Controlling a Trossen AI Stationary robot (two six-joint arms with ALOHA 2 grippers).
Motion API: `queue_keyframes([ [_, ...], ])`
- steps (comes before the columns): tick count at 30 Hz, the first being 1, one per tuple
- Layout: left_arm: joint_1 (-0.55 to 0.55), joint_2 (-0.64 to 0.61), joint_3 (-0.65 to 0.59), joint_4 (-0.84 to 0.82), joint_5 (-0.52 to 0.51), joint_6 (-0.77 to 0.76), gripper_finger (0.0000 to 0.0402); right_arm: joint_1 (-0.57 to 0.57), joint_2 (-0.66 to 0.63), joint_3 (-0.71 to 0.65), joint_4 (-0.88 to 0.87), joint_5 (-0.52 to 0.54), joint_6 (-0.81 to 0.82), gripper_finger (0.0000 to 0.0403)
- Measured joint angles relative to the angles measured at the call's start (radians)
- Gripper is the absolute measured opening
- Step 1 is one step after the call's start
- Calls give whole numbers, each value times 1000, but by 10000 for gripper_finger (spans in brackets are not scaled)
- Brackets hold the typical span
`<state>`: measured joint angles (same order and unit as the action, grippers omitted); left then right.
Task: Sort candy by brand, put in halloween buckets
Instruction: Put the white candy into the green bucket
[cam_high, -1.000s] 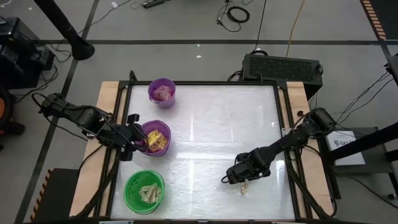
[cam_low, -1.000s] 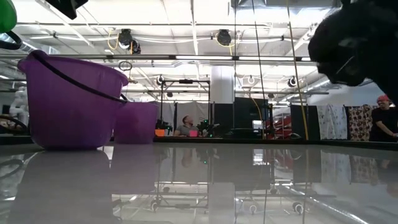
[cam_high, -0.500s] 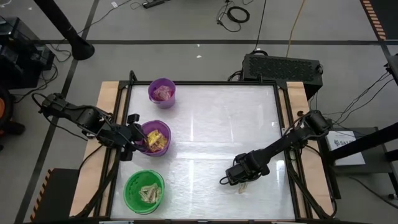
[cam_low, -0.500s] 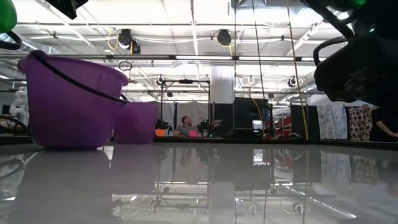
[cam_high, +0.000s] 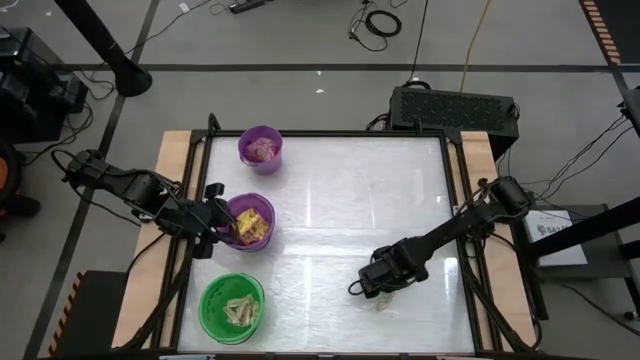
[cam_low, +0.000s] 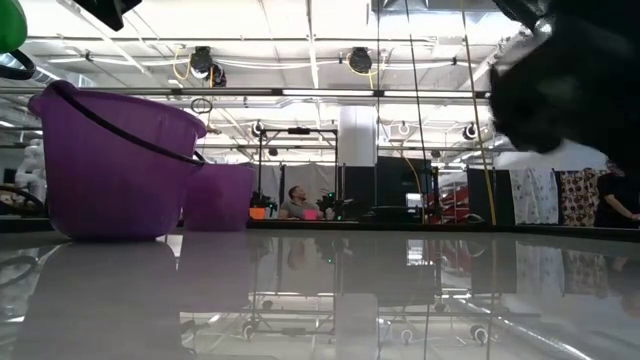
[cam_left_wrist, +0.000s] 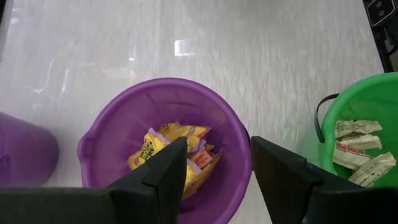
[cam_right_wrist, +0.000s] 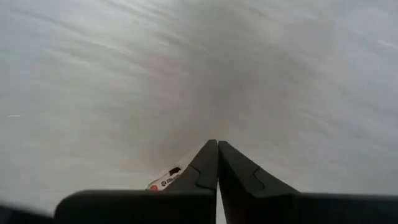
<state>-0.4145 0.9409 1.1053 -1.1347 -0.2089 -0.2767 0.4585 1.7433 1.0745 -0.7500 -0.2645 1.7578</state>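
My right gripper (cam_right_wrist: 217, 149) is shut low over the near right part of the table, its fingers tip to tip. A tiny pale candy piece (cam_right_wrist: 164, 181) with red print lies on the table and peeks out from behind one finger; in the high view this candy (cam_high: 383, 302) shows just beside my right gripper (cam_high: 370, 288). My left gripper (cam_left_wrist: 217, 158) hangs open above the wider purple bucket (cam_left_wrist: 165, 134), which holds yellow packets (cam_left_wrist: 168, 146). The green bucket (cam_high: 232, 307) holds pale pieces. The small purple bucket (cam_high: 261, 148) holds pink-red ones. My right gripper points steeply down at the table with nothing showing between its fingertips. The pale candy's end (cam_right_wrist: 160, 182) sticks out past the outer side of one finger (cam_right_wrist: 199, 171). That finger hides the rest, so I cannot tell whether it touches the candy.
The three buckets stand in a row along the table's left side. In the low view the wider purple bucket (cam_low: 115, 165) and the small one (cam_low: 218, 197) show at left, and my right arm (cam_low: 570, 80) is a dark mass at upper right. People are in the room behind.
My right gripper has drawn its fingers together low over the table beside the pale candy piece, shifting slightly toward the table's left edge. The left arm and the buckets have kept still.
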Motion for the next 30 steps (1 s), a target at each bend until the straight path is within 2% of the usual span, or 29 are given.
queue_keyframes([
  [3,0,0,0,2,0,2,185,-33,-2,49,68,97,-41,1],
  [7,0,0,0,4,-1,3,185,-81,-2,102,329,340,-152,1],
  [10,0,0,0,4,-1,4,185,-115,10,134,590,509,-335,1],
  [13,0,0,0,4,-1,4,185,-142,55,206,765,579,-570,0],
  [19,0,0,0,3,-2,5,185,-173,247,508,856,563,-980,0],
  [22,0,0,0,2,-2,5,185,-177,376,721,853,481,-1168,0],
  [26,0,0,0,0,-1,22,185,-175,544,1005,848,420,-1302,0],
  [30,0,0,0,-2,-1,27,185,-176,694,1221,847,398,-1345,0],
])
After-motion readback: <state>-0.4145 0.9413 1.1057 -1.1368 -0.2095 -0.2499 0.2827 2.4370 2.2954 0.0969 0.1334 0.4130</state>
